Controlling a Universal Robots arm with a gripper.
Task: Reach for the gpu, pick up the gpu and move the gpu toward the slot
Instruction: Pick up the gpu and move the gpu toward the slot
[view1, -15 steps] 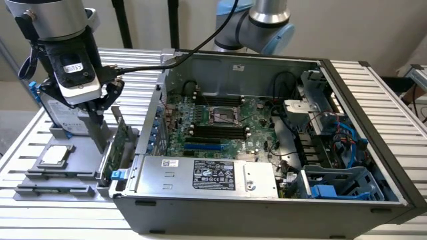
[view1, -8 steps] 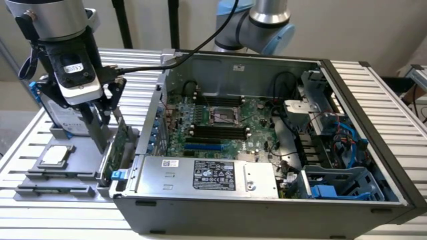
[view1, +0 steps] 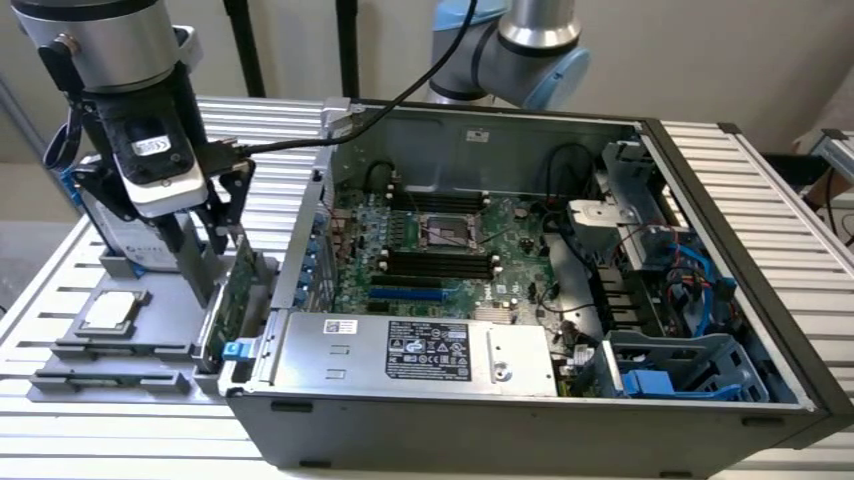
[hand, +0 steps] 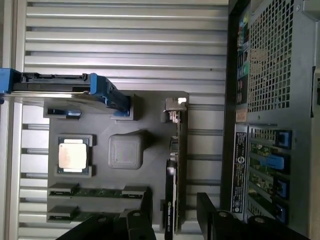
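Note:
The gpu (hand: 173, 185) stands on edge in a slot of the grey holder tray (hand: 150, 120), dark and slim, with its silver end bracket (hand: 173, 106) at one end. In the exterior view the gpu (view1: 242, 290) shows as a green board just outside the computer case's wall. My gripper (hand: 175, 216) is open, one dark finger (hand: 145, 207) on each side of the card and a clear gap to it. From outside, the gripper (view1: 220, 275) hangs low over the tray on the exterior view's left. The motherboard's blue slot (view1: 400, 294) lies inside the case.
On the tray are a silver hard drive with blue rails (hand: 65, 90), a square silver chip (hand: 73, 155) and memory sticks (hand: 100, 192). The open computer case (view1: 747, 300) stands close beside the tray, its power supply (view1: 414, 350) along the front. Slatted table (hand: 125, 40) all around.

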